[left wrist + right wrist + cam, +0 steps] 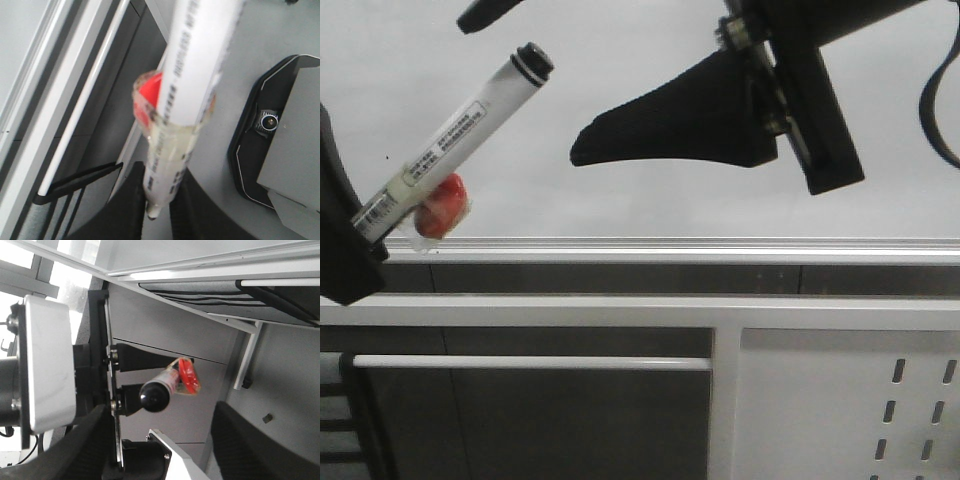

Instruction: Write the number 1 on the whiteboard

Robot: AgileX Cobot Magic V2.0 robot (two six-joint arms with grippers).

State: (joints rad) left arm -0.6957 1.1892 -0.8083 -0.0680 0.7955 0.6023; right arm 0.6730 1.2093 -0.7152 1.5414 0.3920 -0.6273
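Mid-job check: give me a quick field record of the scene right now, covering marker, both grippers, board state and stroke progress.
marker: white barrel with black cap, tilted, cap end up and to the right, cap on
red item: taped to marker barrel with clear tape
left gripper: shut on the marker's lower end
right gripper: open, empty, facing the capped marker end
whiteboard: blank where visible, silver rail along bottom
number 1: no stroke seen yet
marker-to-board contact: none visible

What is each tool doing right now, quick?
Left tool: closed on the marker.
Right tool: open, holding nothing.
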